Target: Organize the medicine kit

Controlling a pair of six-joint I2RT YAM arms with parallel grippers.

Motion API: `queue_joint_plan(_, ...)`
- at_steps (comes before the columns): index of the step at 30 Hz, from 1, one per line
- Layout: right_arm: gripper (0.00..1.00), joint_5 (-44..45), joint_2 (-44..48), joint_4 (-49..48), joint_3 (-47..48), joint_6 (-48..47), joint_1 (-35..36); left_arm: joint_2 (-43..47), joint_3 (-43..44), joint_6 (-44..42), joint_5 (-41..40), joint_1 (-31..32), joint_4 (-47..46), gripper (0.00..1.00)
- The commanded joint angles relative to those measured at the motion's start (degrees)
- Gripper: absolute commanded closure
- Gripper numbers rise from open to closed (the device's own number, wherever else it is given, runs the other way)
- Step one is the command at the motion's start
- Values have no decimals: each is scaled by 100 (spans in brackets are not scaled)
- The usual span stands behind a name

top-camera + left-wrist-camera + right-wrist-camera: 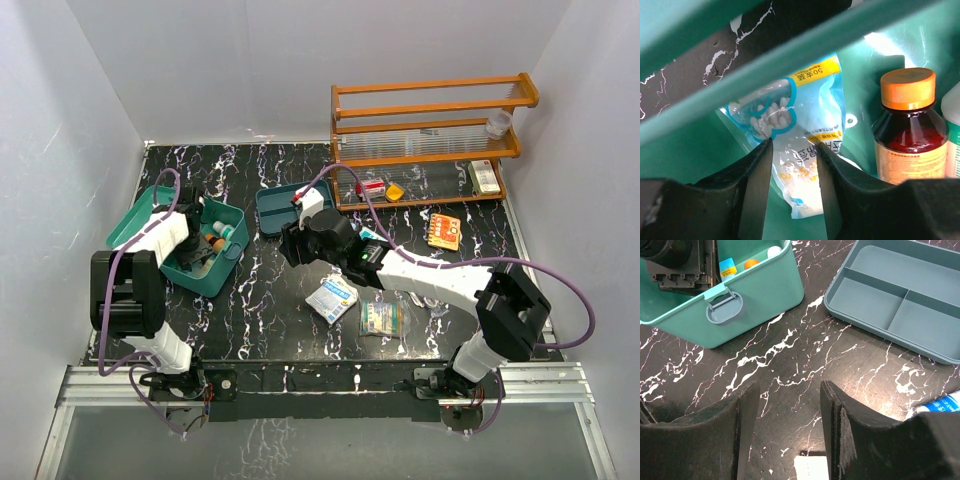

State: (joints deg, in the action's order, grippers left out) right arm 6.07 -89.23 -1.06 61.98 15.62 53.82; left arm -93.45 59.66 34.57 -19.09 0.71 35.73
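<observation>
Black marbled table (270,310): my right claw (788,390) hangs open beside the medicine kit (765,295). Inside it, my left claw (794,145) straddles a packet (805,100); whether gripping, I cannot tell.

blue-white packet (810,100), yellow band reading "50", other print illegible

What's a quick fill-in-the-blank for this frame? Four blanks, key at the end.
1. The brown bottle has an ____ cap.
2. The pouch lies between the fingers of the left tool, inside the ____.
3. The right tool hangs over the table with jaws ____.
4. The divided tray has visible compartments that are all ____.
Missing words: orange; medicine kit; open; empty.
</observation>
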Motion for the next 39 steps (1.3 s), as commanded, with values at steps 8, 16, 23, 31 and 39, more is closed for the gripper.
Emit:
queue_joint_plan(8, 51, 146, 359, -360, -60, 62, -64, 100, -33, 66, 179, 10, -36, 61)
queue_joint_plan(16, 51, 270, 440, -386, -113, 181, -83, 735, 543, -243, 576, 37, 159, 54)
queue_joint_plan(23, 50, 553, 527, -372, -194, 341, -93, 1345, 423, -769, 1764, 37, -506, 48)
queue_joint_plan(31, 49, 625, 549, -290, -238, 442, -101, 1303, 316, -1360, 3664, 38, -690, 40)
queue_joint_plan(39, 49, 612, 565, -289, -299, 483, -112, 1428, 154, -1850, 4899, 50, -727, 40)
